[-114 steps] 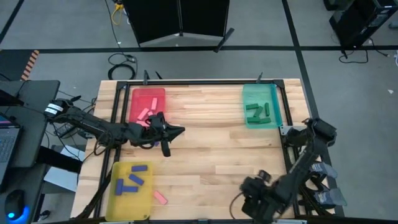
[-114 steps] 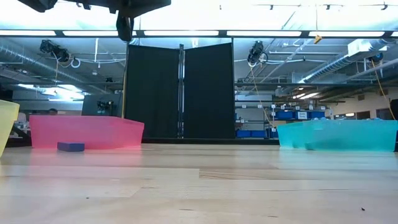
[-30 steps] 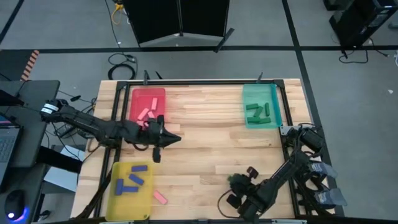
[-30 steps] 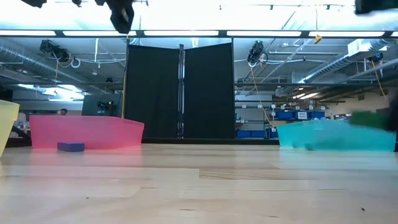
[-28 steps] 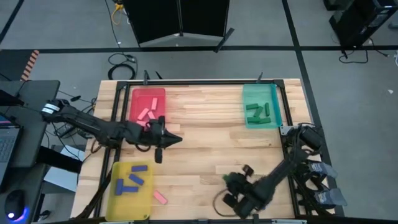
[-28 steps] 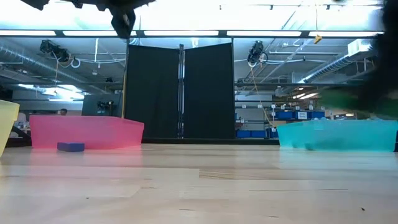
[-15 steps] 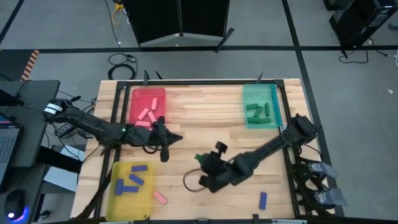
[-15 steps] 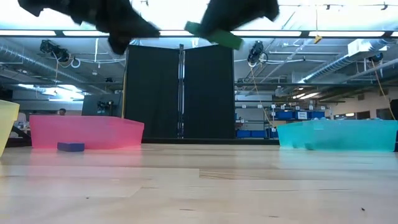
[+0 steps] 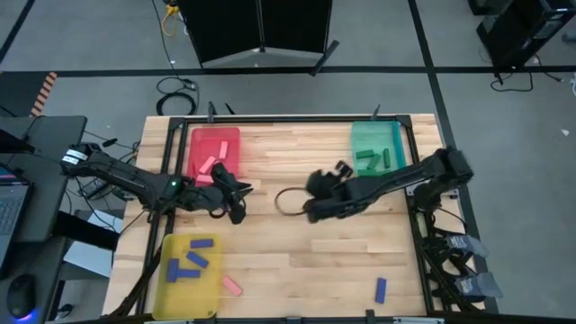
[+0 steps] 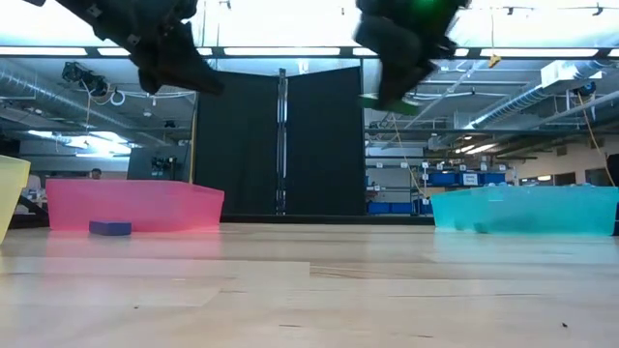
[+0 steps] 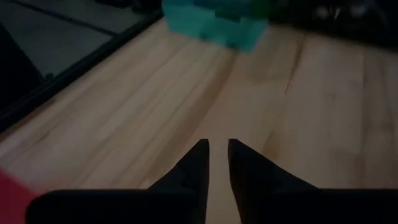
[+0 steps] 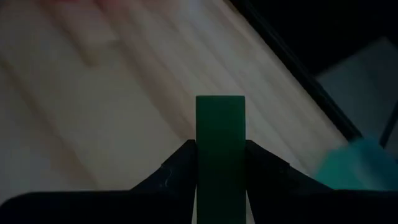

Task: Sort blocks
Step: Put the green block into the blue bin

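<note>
My right gripper (image 9: 312, 200) hangs over the middle of the table, shut on a green block (image 12: 220, 118), which also shows high above the wood in the low view (image 10: 389, 102). My left gripper (image 9: 238, 199) hovers beside the red tray (image 9: 214, 135), slightly open and holding nothing (image 11: 217, 147). Pink blocks (image 9: 212, 167) lie in the red tray, blue blocks (image 9: 187, 262) in the yellow tray, green blocks (image 9: 373, 162) in the teal tray. A loose pink block (image 9: 232, 286) and a loose blue block (image 9: 380, 289) lie flat on the table near its near edge. My right gripper pinches the green block between its two fingers (image 12: 180, 163), one on each long side. The block lies along the fingers, and its free end (image 12: 220, 102) sticks out past the fingertips. It is lifted clear of the table.
The yellow tray (image 9: 167, 290) sits at the near left corner, the teal tray (image 9: 357, 171) at the far right, the red tray at the far left. A blue block (image 10: 110, 228) lies before the red tray in the low view. A black frame rail edges the table.
My right arm has swept from the near right corner across the table toward its middle and far side, carrying the green block high. A blue block near the near right edge has come into view where the arm was. My left gripper has stayed beside the red tray.
</note>
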